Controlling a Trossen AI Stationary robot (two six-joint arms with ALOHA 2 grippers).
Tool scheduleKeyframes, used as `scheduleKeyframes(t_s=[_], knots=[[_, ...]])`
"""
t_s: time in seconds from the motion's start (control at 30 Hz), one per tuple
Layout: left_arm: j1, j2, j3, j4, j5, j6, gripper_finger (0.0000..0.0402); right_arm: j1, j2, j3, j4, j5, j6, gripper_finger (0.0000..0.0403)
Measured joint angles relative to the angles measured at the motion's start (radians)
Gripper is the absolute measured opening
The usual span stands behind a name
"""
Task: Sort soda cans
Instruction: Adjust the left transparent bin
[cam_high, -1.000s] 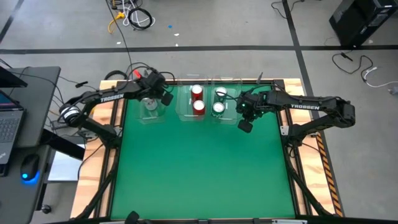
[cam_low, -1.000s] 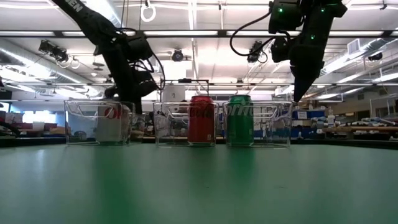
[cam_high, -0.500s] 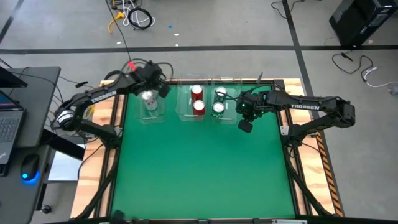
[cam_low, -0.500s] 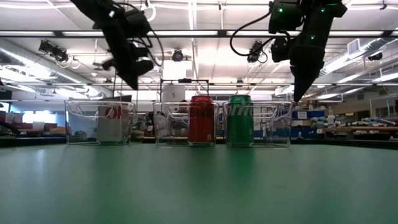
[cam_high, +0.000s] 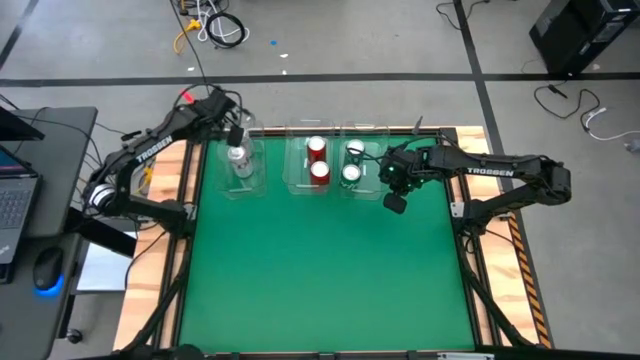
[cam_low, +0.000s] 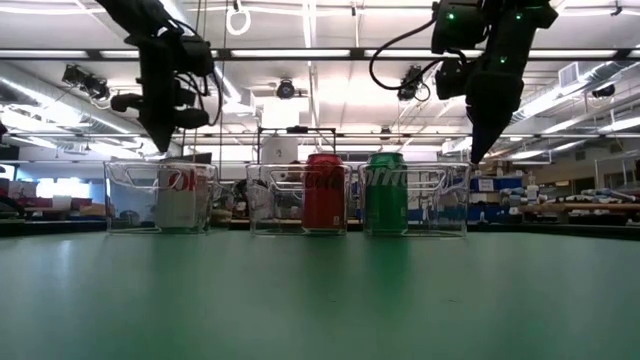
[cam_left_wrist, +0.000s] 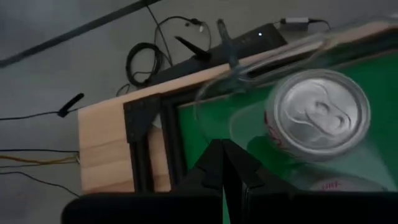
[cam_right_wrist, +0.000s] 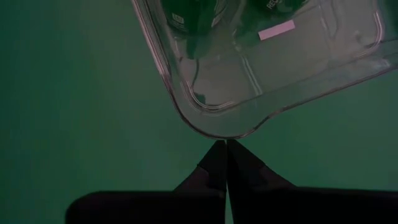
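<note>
On the green table (cam_high: 320, 270), the silver, red and green soda cans (cam_high: 318, 172) stand sorted in three clear bins (cam_low: 160, 196). Left gripper (cam_high: 236, 133) and right gripper (cam_high: 392, 204) hover pinched together, empty; sorting looks complete, but the left gripper seems set to go back over the left bin and open next.

Three bins stand in a row along the far edge of the surface (cam_high: 320, 270): the left bin (cam_high: 240, 172), the middle bin (cam_high: 314, 168) and the right bin (cam_high: 352, 165), the last two close together and the left one apart. Two cans (cam_high: 238, 158) stand in the left bin, one behind the other, two cans (cam_high: 318, 160) likewise in the middle bin, and two cans (cam_high: 352, 162) in the right bin. The left gripper (cam_high: 235, 132) hangs above the far end of the left bin, and the right gripper (cam_high: 392, 204) hangs just right of the right bin's near corner.
</note>
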Motion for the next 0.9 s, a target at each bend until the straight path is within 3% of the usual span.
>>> scheduleKeyframes(t_s=[0.63,0.9], knots=[[0.006,0.053,-0.077,0.029,0.009,-0.077,0.0000,0.000,0.000,0.000,0.000,0.000,-0.007,0.0000],[-0.067,0.052,-0.142,0.028,0.007,-0.003,0.0000,0.000,0.000,0.000,0.002,0.000,-0.015,0.0000]])
